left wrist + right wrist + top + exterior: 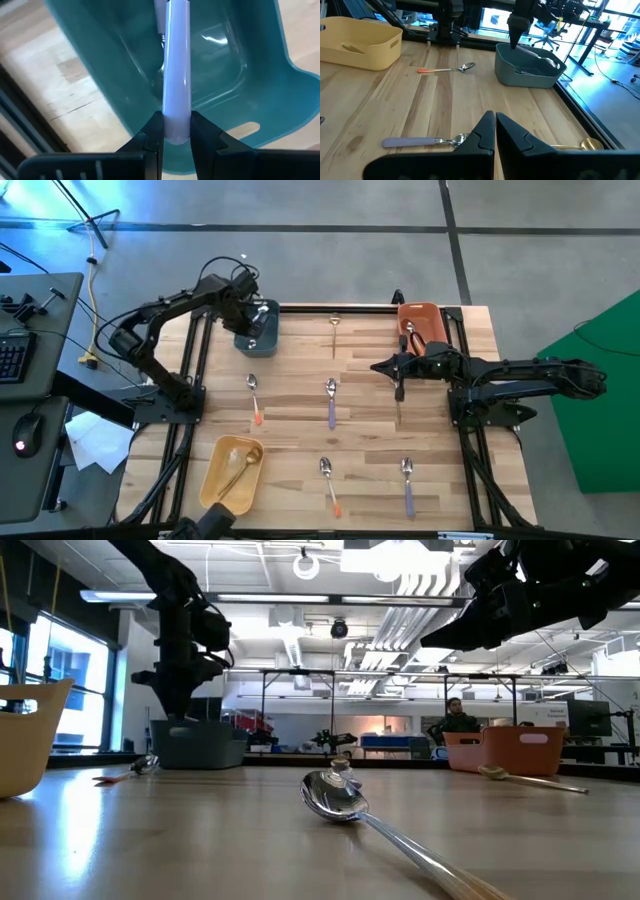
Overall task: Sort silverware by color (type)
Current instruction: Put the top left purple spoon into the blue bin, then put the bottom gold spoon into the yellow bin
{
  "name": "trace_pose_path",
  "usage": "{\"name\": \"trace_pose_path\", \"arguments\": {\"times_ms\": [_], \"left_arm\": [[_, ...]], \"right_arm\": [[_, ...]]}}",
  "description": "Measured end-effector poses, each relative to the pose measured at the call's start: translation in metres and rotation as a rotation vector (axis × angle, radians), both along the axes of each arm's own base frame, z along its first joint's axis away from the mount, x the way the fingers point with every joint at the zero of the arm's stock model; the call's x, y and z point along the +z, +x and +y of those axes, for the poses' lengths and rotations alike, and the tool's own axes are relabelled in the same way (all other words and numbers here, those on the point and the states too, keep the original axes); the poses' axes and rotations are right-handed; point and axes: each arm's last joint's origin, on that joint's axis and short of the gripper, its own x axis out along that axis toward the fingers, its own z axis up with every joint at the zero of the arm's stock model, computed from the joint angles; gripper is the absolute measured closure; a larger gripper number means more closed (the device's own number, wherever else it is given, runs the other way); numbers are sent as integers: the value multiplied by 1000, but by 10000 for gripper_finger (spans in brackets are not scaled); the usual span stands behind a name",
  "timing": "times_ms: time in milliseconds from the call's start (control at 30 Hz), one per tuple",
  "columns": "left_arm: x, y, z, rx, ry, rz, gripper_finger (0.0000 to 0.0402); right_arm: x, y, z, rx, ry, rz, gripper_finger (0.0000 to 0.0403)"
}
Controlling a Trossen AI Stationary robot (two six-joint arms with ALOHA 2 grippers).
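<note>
My left gripper [258, 315] stands over the blue-grey bin [254, 340] at the far left, shut on a purple-handled piece of silverware [177, 60] that reaches down into the bin. My right gripper [495, 127] is shut with nothing in it and hovers over the table's right middle, near the orange bin [421, 322]. A pale-handled piece [420, 142] lies flat on the wood just under it. Other loose spoons lie flat on the table: a gold one [335, 330], two with orange handles [254, 395] [329, 480], and two with purple handles [331, 402] [407, 480]. My left gripper pinches the free end of the purple handle [177, 117] between its two fingers [152, 132]. The fingers come from above, pointing down. The piece slants down from them, with its silver end inside the blue-grey bin. Whether that end rests on the bin, I cannot tell.
A yellow bin [232, 470] with a gold piece in it stands at the near left. The orange bin holds an orange-handled piece. Black frame rails [195, 370] run along the table's left, right and far edges. Bare wood lies between the scattered spoons.
</note>
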Motion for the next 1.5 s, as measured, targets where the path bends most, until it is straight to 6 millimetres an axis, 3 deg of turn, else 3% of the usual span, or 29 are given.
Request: {"name": "trace_pose_path", "arguments": {"times_ms": [367,567,833,1000,1200,1500], "left_arm": [[-21,6,8,-7,-52,33,348],[-21,8,10,-25,-27,32,312],[-2,3,4,-63,76,40,238],[25,6,-8,-120,280,19,229],[44,16,-40,-215,558,-272,262],[23,26,-95,-480,870,-861,308]], "right_arm": [[0,0,0,1,-3,0,403],[0,0,0,1,-3,0,403],[0,0,0,0,-1,0,403],[1,0,0,-3,9,-10,403],[5,1,0,-39,137,-74,403],[4,0,-4,-321,339,-15,401]]}}
